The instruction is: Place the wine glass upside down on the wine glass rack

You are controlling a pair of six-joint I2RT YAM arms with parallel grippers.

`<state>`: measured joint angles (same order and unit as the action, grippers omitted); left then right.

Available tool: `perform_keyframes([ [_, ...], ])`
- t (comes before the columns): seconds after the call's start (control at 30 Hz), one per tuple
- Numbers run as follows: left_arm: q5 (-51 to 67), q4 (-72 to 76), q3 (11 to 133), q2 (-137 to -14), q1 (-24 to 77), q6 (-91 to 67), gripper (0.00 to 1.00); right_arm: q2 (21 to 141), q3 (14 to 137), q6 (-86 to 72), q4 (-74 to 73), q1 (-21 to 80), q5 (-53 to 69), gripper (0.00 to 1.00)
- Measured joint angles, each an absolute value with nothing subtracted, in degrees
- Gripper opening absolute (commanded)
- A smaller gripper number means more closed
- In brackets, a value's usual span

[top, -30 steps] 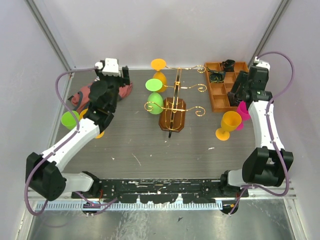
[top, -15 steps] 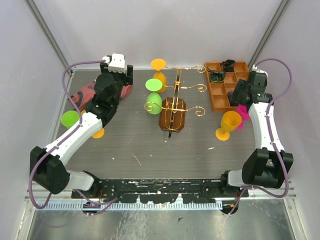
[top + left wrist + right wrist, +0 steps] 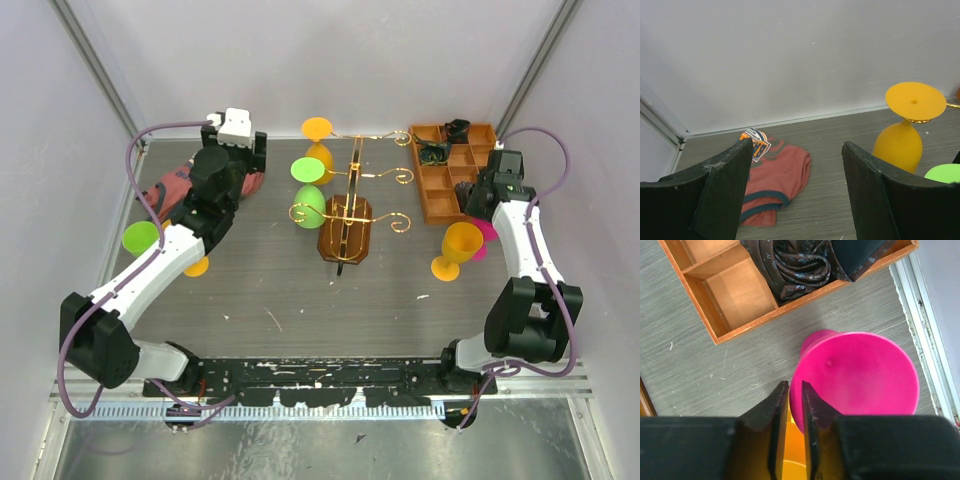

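Right end effector [image 3: 794,387] has lowered over the pink glass [image 3: 860,375] beneath it, nearly closed around the glass's rim, closing to grasp it, while left end effector [image 3: 797,150] gapes empty.

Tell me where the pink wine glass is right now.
The right wrist view looks straight down on the pink wine glass: it stands at the right side of the table, just nearer than the wooden tray, beside the orange wine glass.
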<state>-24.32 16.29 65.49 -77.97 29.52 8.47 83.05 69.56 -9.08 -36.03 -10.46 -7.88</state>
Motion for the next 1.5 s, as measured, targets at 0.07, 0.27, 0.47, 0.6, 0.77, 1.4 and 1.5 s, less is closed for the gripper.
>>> perform_keyframes([
  [0.07, -24.32, 16.21, 65.47, -78.00, 29.45, 8.47, 0.79, 83.05, 69.58, -8.99, -36.05, -10.50, -8.29, 0.06],
  [0.27, -24.12, 14.17, 67.02, -79.11, 29.45, 7.64, 0.79, 84.68, 73.34, -7.55, -36.88, -10.52, -12.49, 0.01],
  [0.47, -23.49, 8.03, 75.70, -81.80, 29.45, 6.90, 0.80, 86.63, 85.41, -3.62, -38.26, -10.57, -19.14, 0.01],
  [0.6, -22.83, 4.64, 81.08, -81.93, 29.41, 5.63, 0.78, 86.59, 92.73, -2.33, -38.22, -10.63, -20.05, 0.00],
  [0.77, -18.59, 1.23, 86.63, -82.28, 29.34, 2.00, 0.81, 83.90, 95.64, -2.72, -32.75, -10.74, -10.39, 0.01],
  [1.4, -13.26, -11.90, 105.67, -87.48, 23.70, -34.24, 0.98, 84.62, 82.37, -4.84, 38.44, 13.28, 23.44, 0.01],
  [1.5, -12.75, -11.11, 103.63, -87.37, 23.55, -40.91, 0.98, 86.96, 80.27, -4.82, 45.63, 15.25, 23.66, 0.01],
])
